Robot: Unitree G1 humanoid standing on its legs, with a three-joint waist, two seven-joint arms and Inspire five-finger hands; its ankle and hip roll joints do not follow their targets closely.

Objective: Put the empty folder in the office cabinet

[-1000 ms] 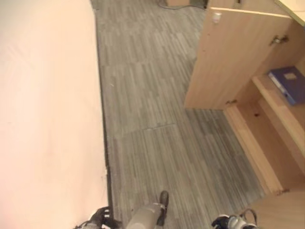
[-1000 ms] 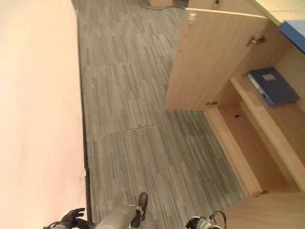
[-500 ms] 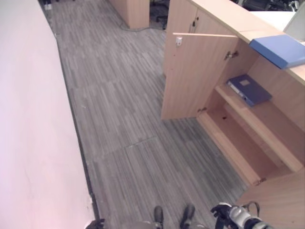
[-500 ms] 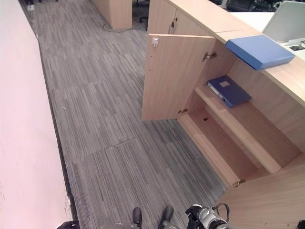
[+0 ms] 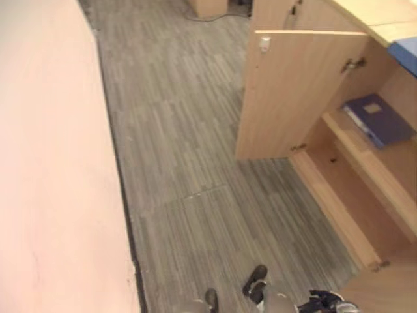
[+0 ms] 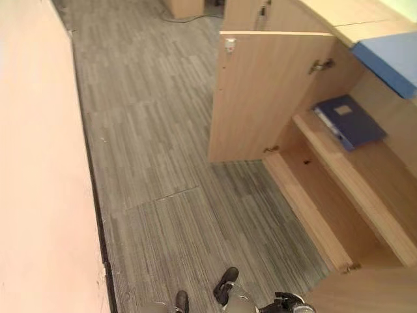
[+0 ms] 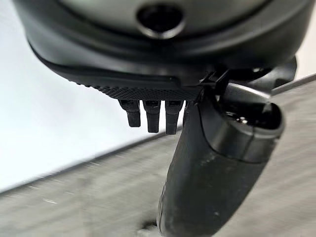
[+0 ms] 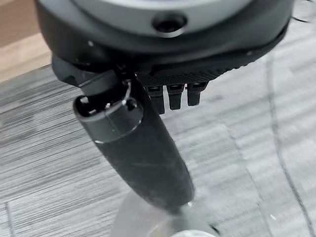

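Both hands hang relaxed, holding nothing: left hand [image 7: 207, 163], right hand [image 8: 143, 148]. A folder [image 6: 350, 120] lies on the cabinet [image 6: 273, 98] shelf. Risk: the open door juts into the aisle.

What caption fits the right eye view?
Open office cabinet with a dark blue folder on its upper shelf, beside grey floor.

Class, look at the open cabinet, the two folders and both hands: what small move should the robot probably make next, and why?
Probably step toward the cabinet and raise the right robot hand toward the light blue folder on its top. Both it and the left robot hand hang over the floor with straight fingers, holding nothing. The door stands open, and a dark blue folder already lies on the shelf.
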